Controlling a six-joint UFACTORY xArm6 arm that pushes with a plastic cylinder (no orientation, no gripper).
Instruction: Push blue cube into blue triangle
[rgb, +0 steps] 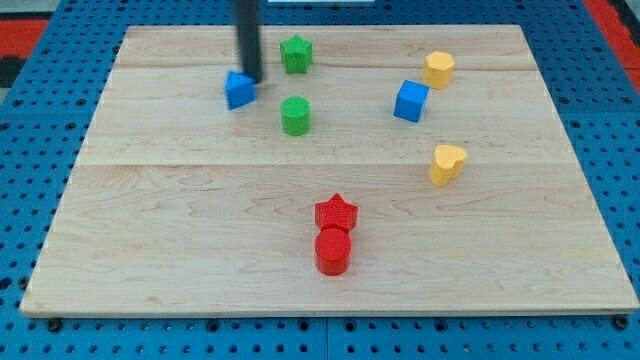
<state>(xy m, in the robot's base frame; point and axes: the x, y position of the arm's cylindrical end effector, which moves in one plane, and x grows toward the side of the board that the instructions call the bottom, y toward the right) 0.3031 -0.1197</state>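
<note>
Resting bare, holding nothing, my tip (251, 80) touches the blue triangle (239, 90), while the blue cube (411, 101) lies well apart toward the view's right.

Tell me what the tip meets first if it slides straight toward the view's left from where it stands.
My tip likely meets the blue triangle at once; it already sits at its upper right edge, possibly touching.

2 green (296, 54) (295, 115), 2 yellow (438, 69) (447, 163), 2 red blocks (336, 212) (332, 252), wood board (180, 230).
</note>
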